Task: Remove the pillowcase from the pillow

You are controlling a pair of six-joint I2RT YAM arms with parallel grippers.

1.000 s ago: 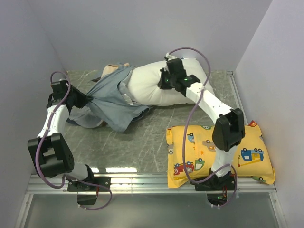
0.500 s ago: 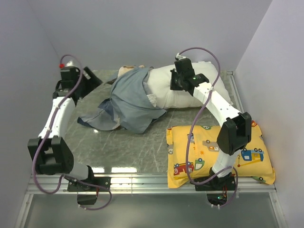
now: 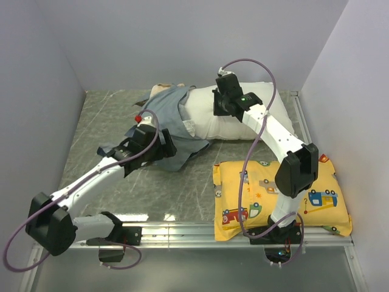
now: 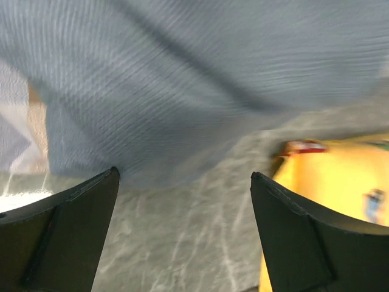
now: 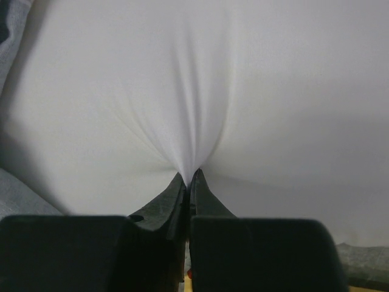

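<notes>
rail [image 3: 182,231]: metal extrusion at the near table edge, both arm bases bolted on it
yellow pillow [image 3: 325,213]: near right, flat on the table, cartoon-vehicle print, soft and puffy; the right arm's base sits at its near edge, the elbow hangs over it
left arm: elbow folded low at near left, forearm stretched out low and diagonal toward table centre
left gripper [image 4: 185,201]: jaws spread wide, nothing between them; dark fingers [image 4: 67,237] just short of the pillowcase's near hem, over bare table
table [image 3: 182,188]: grey marble-look sheet, matte
pillowcase [image 3: 167,118]: centre-left, crumpled heap, dusty blue-grey woven fabric with fine ribs in the wrist view, a beige patch at the far end; its right side overlaps the pillow's left end, rest slumped on the table
right arm: upper link rising from the elbow, forearm reaching far-left, wrist pitched down onto the pillow
right gripper [image 5: 188,176]: jaws pressed together, pinching a fold of white pillow fabric; creases fan out from the pinch
pillow [image 3: 203,112]: far centre-right, plain white, stuffed, rectangular; left end under the pillowcase, rest bare
walls: plain pale grey, three sides
</notes>
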